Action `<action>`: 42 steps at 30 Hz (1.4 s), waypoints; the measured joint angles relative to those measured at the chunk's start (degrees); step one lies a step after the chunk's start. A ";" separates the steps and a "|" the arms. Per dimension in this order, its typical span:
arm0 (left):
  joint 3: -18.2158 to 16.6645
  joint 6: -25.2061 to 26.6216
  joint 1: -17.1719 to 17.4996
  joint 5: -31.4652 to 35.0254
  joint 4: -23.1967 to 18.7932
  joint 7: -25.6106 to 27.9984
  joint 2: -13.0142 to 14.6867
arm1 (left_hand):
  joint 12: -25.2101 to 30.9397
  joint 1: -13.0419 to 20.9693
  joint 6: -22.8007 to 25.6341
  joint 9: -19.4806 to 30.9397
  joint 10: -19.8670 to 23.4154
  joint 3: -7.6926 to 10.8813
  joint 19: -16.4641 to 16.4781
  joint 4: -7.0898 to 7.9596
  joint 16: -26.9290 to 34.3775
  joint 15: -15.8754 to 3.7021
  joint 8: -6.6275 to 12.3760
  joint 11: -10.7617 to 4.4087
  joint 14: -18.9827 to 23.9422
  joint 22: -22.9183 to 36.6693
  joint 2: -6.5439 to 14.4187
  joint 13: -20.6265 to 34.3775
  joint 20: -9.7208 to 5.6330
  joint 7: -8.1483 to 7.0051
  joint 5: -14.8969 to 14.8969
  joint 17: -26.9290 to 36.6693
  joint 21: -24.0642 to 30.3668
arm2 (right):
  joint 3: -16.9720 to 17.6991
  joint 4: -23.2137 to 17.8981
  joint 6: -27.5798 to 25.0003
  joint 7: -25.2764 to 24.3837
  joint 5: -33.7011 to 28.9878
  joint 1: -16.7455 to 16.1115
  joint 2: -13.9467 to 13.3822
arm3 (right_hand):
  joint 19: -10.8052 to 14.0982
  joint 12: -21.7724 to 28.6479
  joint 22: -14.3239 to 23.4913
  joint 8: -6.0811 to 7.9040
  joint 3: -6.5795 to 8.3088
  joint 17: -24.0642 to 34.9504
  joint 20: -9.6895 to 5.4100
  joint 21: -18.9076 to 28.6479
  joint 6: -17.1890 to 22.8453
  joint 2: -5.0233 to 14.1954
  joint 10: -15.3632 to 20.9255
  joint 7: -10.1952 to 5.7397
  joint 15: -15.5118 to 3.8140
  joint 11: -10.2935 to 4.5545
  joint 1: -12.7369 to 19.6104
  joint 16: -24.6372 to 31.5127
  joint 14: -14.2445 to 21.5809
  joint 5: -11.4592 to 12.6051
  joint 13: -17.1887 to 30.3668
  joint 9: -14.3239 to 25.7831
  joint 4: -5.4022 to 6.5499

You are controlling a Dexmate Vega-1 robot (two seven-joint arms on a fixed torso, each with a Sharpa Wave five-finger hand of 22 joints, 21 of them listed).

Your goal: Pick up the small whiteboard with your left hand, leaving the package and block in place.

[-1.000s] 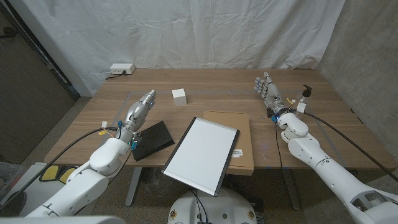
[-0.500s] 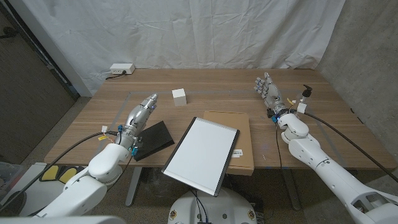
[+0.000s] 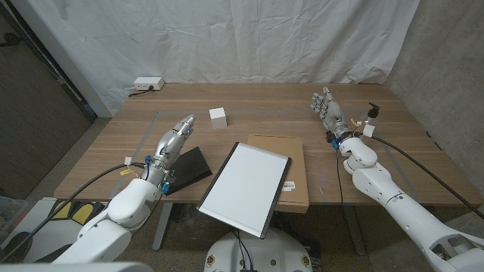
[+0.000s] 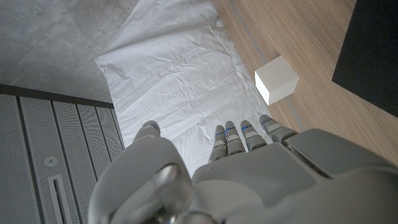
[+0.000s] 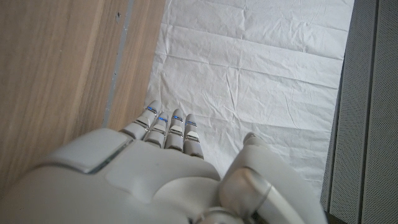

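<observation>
The small whiteboard is at the bottom middle of the head pic. It lies tilted, partly on the brown package, and its near end sticks out past the worktop edge.

The left hand is at the left middle, fingers straight and apart, holding nothing. It hangs over the black pad, near the board but not touching it. The right hand is at the upper right, fingers up and apart, holding nothing, well away.

What to do now, I think: bring the left hand across to the board's left long side, w/o bumping the pad. That edge looks free, so thumb on top & fingers under should work. Squeeze gently, lift straight up. Don't slide it, or the package may move too.

The white block is farther back, upper middle. Keep away from it.
</observation>
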 measured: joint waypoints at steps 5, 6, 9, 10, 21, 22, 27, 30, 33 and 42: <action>0.37 -1.18 0.33 0.10 0.51 -0.74 -0.49 | 0.00 0.18 -0.28 0.00 -0.13 0.24 0.00 -0.24 0.00 0.07 0.00 0.13 -0.07 0.00 -0.18 0.00 0.00 0.28 -0.27 0.00 0.00 | 0.06 -0.25 -0.04 -0.52 -0.18 0.00 0.08 | 0.00 0.00 0.10 0.00 0.00 0.00 0.00 -0.12 0.00 0.00 0.00 0.00 0.00 0.00 0.00 0.00 0.00 -0.11 0.00 0.00 0.00; 0.43 -1.46 0.48 0.13 0.62 -0.93 -0.57 | 0.00 0.35 -0.28 0.00 -0.13 0.24 0.00 -0.24 0.00 0.30 -0.29 0.13 -0.30 0.00 -0.11 0.00 0.00 0.28 -0.27 0.00 0.00 | 0.07 -0.35 -0.06 -0.64 -0.25 0.00 0.09 | 0.08 0.00 0.23 0.00 0.00 0.00 0.08 -0.22 0.00 0.00 0.00 0.00 0.00 0.00 0.00 0.00 0.00 -0.26 0.00 0.00 0.00; 0.47 -2.00 0.79 0.20 0.76 -1.19 -0.71 | 0.00 0.45 -0.28 0.00 0.09 0.24 0.00 -0.24 0.00 0.29 -0.48 0.35 -0.29 0.00 0.00 0.00 0.00 0.28 -0.27 0.00 0.00 | 0.07 -0.43 -0.21 -0.91 -0.38 0.00 0.10 | 0.32 0.00 0.29 0.00 0.00 0.00 0.32 -0.22 0.00 0.00 0.00 0.00 0.00 0.00 0.00 0.00 0.00 -0.31 0.00 0.00 0.00; 0.47 -2.00 0.93 0.20 0.77 -1.19 -0.75 | 0.00 0.45 -0.28 0.00 0.18 0.24 0.00 -0.24 0.00 0.29 -0.48 0.43 -0.29 0.00 0.00 0.00 0.00 0.28 -0.28 0.00 0.00 | 0.07 -0.43 -0.25 -1.00 -0.42 0.00 0.10 | 0.32 0.00 0.29 0.00 0.00 0.00 0.32 -0.22 0.00 0.00 0.00 0.00 0.00 0.00 0.00 0.00 0.00 -0.31 0.00 0.00 0.00; -0.42 -2.61 3.43 0.47 -0.16 -1.38 -0.72 | 0.00 0.90 -0.28 0.00 0.18 0.24 0.00 -0.24 0.00 0.56 -0.48 0.43 -0.01 0.01 0.01 0.00 0.00 0.27 -0.61 0.00 0.00 | -0.18 -0.54 -0.60 -1.56 -0.92 0.53 0.48 | 0.31 0.00 0.29 0.00 -0.17 -0.01 0.31 -0.22 0.22 0.00 0.00 -0.22 0.00 0.00 0.00 0.00 0.00 -0.31 0.00 -0.01 -0.17; -0.66 -2.61 3.97 0.50 -0.36 -1.30 -0.71 | 0.00 0.90 -0.28 0.00 0.18 0.07 0.00 -0.41 0.00 0.61 -0.48 0.43 0.04 0.01 0.00 0.00 0.00 0.27 -0.61 0.00 0.00 | -0.31 -0.49 -0.65 -1.68 -1.01 0.68 0.59 | 0.31 0.00 0.29 0.00 -0.17 0.00 0.31 -0.22 0.22 0.00 0.00 -0.22 0.00 0.00 0.00 0.00 0.00 -0.31 0.00 0.00 -0.17; -1.27 -3.14 5.32 0.51 -0.61 -1.27 -0.89 | 0.00 0.90 0.04 0.00 0.40 0.00 0.22 -0.48 0.00 0.91 -0.48 0.66 0.33 0.01 0.01 0.00 -0.22 0.59 -0.83 0.00 0.00 | -0.34 -0.45 -0.75 -1.88 -1.25 0.73 0.64 | 0.31 0.00 0.29 0.00 -0.17 -0.01 0.31 -0.31 0.22 0.22 0.00 -0.22 0.00 -0.01 0.22 0.00 0.00 -0.31 0.00 -0.01 -0.17; -1.55 -3.47 6.08 0.52 -0.65 -1.30 -1.10 | 0.00 0.90 0.04 0.00 0.40 0.19 0.31 -0.67 0.00 0.91 -0.48 0.66 0.33 0.01 0.01 0.00 -0.30 0.59 -0.83 0.00 0.00 | -0.84 0.00 -0.84 -2.08 -1.51 1.36 1.18 | 0.31 0.00 0.28 0.00 -0.17 -0.01 0.31 -0.63 0.22 0.22 0.00 -0.22 0.00 -0.01 0.22 0.00 0.00 -0.31 0.00 -0.01 -0.17; -1.83 -4.67 6.88 0.75 -0.65 -1.59 -1.47 | 0.00 0.90 0.04 0.00 0.60 0.24 0.54 -0.72 0.00 0.91 -0.48 0.85 0.33 0.01 0.01 0.00 -0.08 0.59 -0.83 0.00 0.00 | -0.95 0.04 -0.86 -2.17 -1.63 1.49 1.28 | 0.31 0.00 0.28 0.00 -0.17 -0.01 0.31 -0.63 0.22 0.22 0.00 -0.22 0.00 -0.01 0.22 0.00 0.00 -0.31 0.00 -0.01 -0.16; -2.31 -5.54 8.56 0.92 -0.29 -1.87 -2.41 | 0.01 1.45 0.25 0.08 0.90 0.04 1.57 -0.92 0.00 1.21 -0.48 1.15 0.64 0.01 0.10 0.00 -0.13 0.80 -1.25 0.00 0.00 | -1.12 0.06 -0.89 -2.68 -2.20 1.71 1.49 | 0.31 0.00 0.28 0.00 -0.16 -0.01 0.31 -0.85 0.22 0.22 0.00 -0.22 0.00 -0.01 0.22 0.00 0.00 -0.31 0.00 -0.01 -0.16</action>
